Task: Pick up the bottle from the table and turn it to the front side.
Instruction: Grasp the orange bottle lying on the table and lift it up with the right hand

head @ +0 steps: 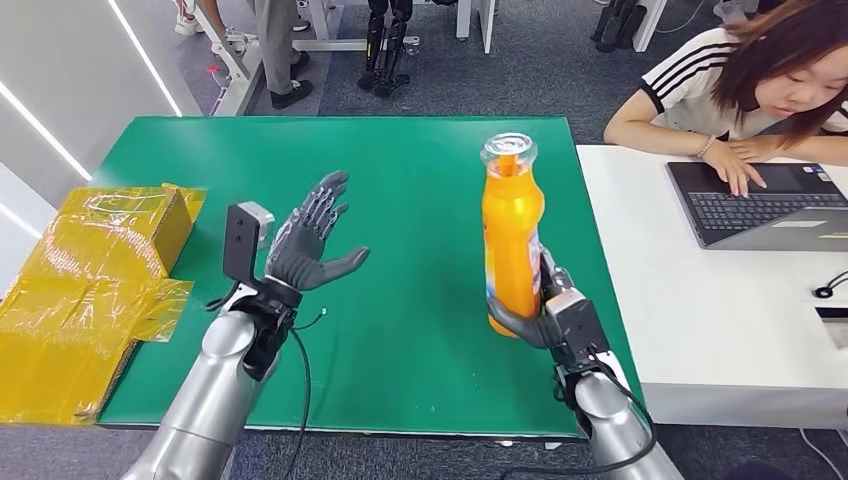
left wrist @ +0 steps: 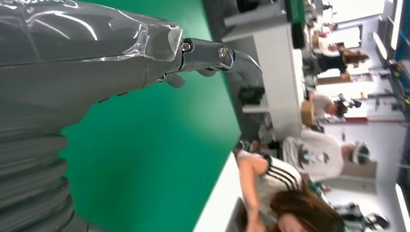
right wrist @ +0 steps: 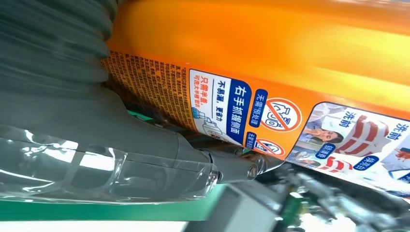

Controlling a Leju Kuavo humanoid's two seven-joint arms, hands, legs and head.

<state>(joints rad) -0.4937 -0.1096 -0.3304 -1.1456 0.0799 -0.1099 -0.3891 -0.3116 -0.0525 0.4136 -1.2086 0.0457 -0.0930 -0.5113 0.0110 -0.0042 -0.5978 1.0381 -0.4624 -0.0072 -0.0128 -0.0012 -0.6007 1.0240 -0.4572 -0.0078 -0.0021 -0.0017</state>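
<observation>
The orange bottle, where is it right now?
In the head view the orange bottle stands upright in the right robot hand, over the right side of the green table, near the white desk.

Glossy orange plastic bottle [head: 511, 240] (printed label), matt green table [head: 420, 200], crinkly yellow film on box [head: 90, 290]

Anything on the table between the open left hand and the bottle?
No. In the head view, bare green table separates the left hand from the orange bottle, which the right hand holds.
</observation>
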